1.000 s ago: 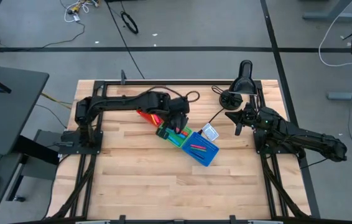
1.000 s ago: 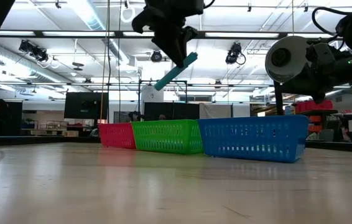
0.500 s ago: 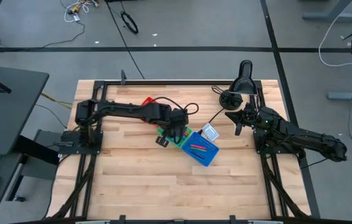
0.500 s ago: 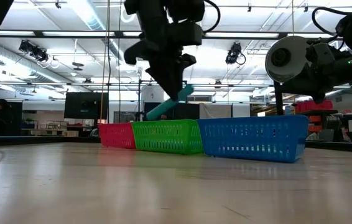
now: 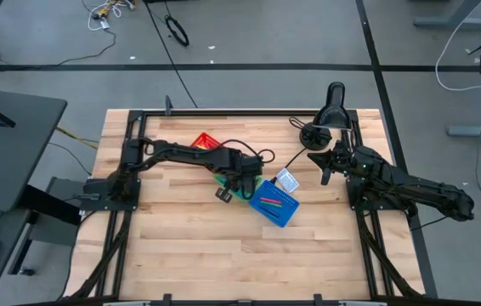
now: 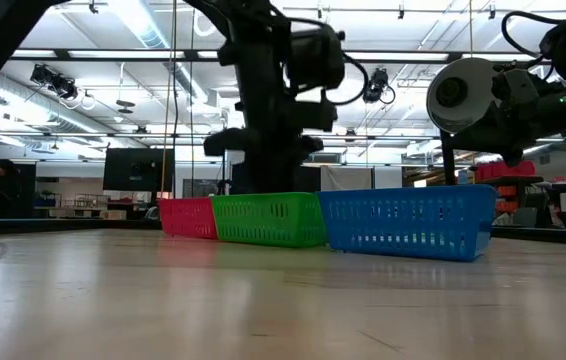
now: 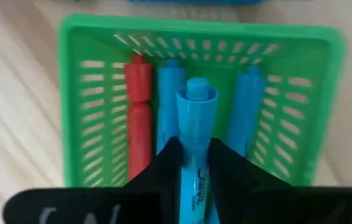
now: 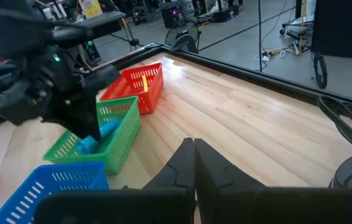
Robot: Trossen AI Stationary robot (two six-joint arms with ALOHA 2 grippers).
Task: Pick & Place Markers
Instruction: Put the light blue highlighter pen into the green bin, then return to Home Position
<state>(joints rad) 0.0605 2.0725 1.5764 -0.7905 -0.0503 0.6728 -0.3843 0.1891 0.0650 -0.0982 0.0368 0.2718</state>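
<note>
1. The left gripper is hanging over the green bin at centre frame in the left wrist view, jaws pinched narrow on a teal marker.
2. That marker is pointing cap-first down into the bin, its long axis running parallel to the red marker and two blue ones already lying inside.
3. To do this well, I'd say keep it lined up with the gap between the blue markers and get low before letting go, so it isn't bouncing out.
4. The right gripper is waiting at the bench's right side, jaws fully closed, holding nothing.
</note>
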